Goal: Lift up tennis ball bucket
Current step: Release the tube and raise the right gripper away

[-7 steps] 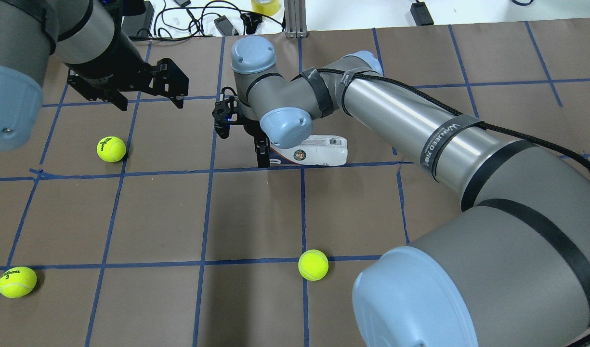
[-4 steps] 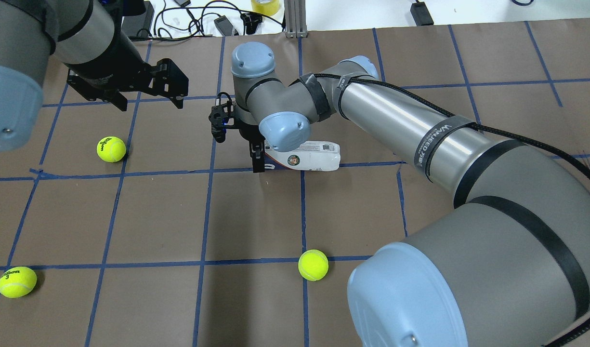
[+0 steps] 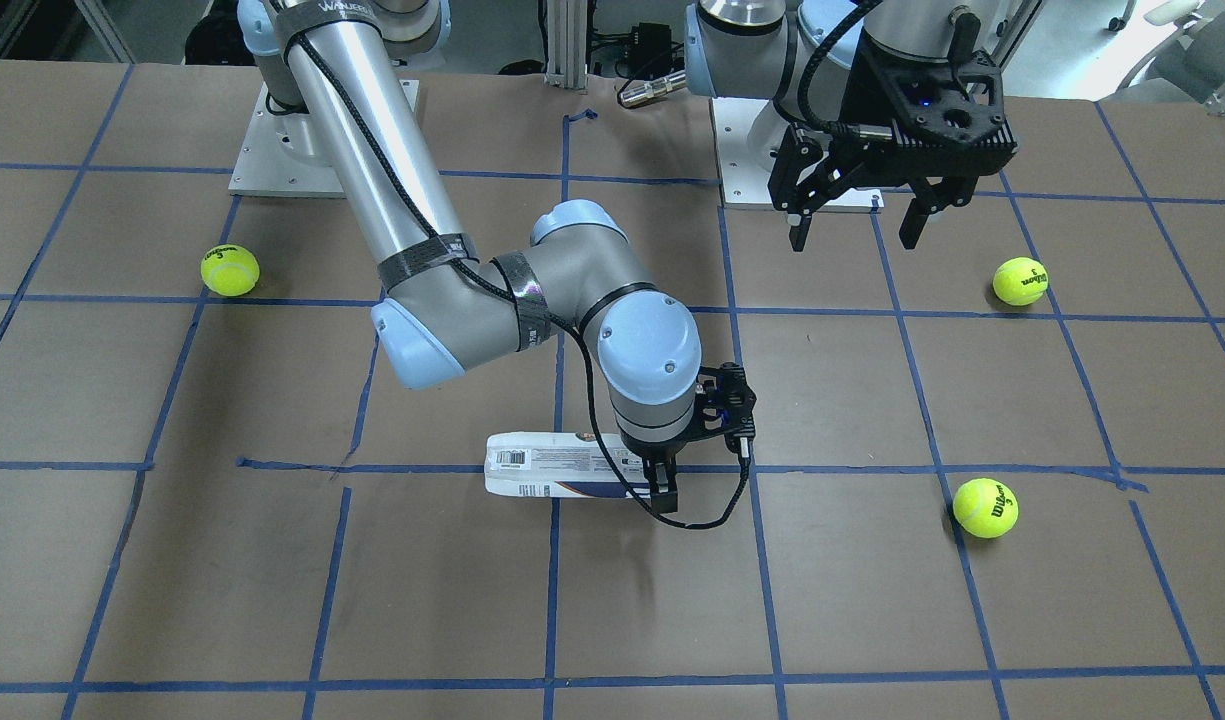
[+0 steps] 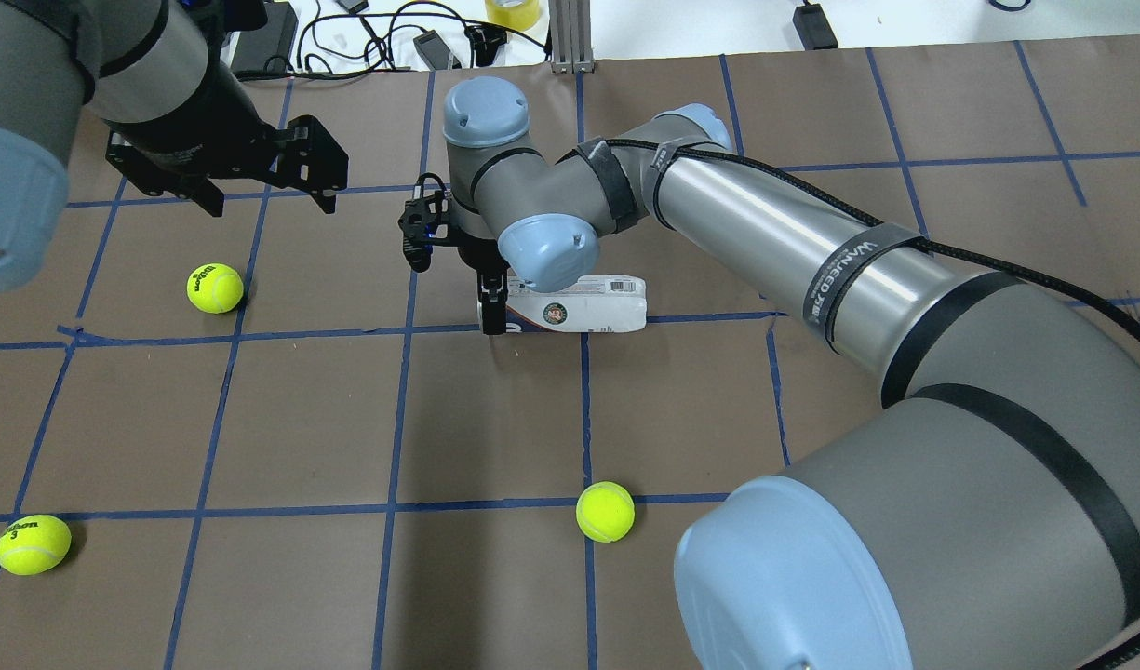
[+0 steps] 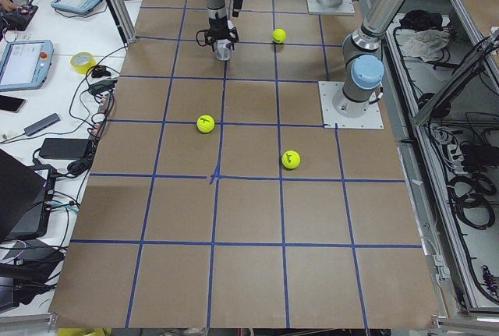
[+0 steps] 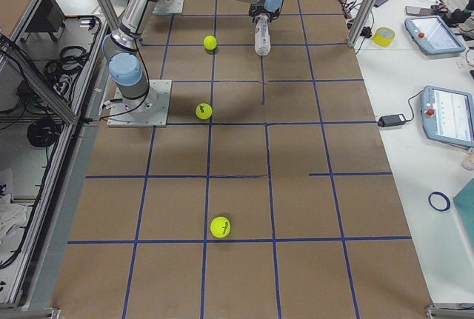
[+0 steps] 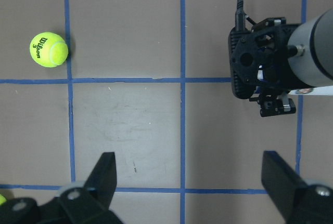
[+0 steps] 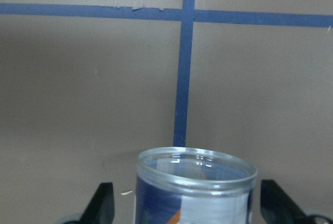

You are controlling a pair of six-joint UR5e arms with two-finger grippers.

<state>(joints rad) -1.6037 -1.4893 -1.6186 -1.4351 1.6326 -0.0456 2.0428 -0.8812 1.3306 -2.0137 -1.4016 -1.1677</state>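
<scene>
Right gripper fingers loosely straddle the open end of the tennis ball bucket, lying sideways on the worktop; left gripper hovers, fingers wide.

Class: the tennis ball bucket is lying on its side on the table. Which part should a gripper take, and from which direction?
Grip the tennis ball bucket near its open rim, from above, fingers straddling the round wall. It lies flat, and the right gripper already sits at that end, which looks empty in the wrist view.
</scene>
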